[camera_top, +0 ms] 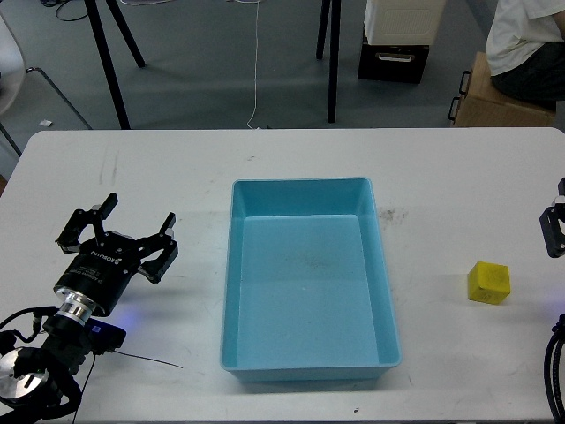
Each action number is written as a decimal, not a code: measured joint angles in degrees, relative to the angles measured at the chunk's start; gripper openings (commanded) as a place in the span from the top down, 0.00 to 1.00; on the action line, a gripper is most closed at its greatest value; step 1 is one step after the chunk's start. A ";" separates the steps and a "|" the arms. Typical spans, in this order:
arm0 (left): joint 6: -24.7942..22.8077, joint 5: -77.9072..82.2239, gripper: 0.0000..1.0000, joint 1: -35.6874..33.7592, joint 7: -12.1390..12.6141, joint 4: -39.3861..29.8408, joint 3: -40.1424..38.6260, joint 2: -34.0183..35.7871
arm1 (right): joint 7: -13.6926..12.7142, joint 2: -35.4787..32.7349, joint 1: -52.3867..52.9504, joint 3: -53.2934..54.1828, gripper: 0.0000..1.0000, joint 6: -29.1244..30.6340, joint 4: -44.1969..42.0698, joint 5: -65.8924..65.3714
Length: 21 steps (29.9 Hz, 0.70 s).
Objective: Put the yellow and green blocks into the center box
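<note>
The left gripper (139,228) stands with its jaws spread wide and empty, well above the white table (132,168), left of the light blue tray (231,291). Only a sliver of the right gripper (554,228) shows at the edge; I cannot tell how its jaws stand. The yellow block (488,283) sits on the table, right of the tray and apart from it. The tray holds nothing, and no green block is visible, so both placements seem left to do.

Left claw spread, right arm barely in view

The left arm enters from 7 o'clock; its claw (134,231) points toward 1 o'clock, both fingers spread wide with nothing between them. The right claw (554,231) shows only as a dark sliver at 3 o'clock, its fingers indistinguishable.
</note>
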 measured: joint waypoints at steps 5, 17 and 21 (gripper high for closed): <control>0.00 0.00 0.00 0.84 0.00 0.15 -0.58 0.19 | 0.01 0.00 -0.19 0.41 0.01 0.35 -0.22 -1.20; 0.01 0.00 0.00 0.75 0.00 1.20 -1.29 0.62 | 0.54 -8.78 6.29 3.53 0.02 0.36 -0.28 -39.28; 0.01 0.00 0.00 0.73 0.00 1.26 -1.35 0.74 | 5.94 -16.48 14.02 1.03 0.01 0.33 -1.19 -57.67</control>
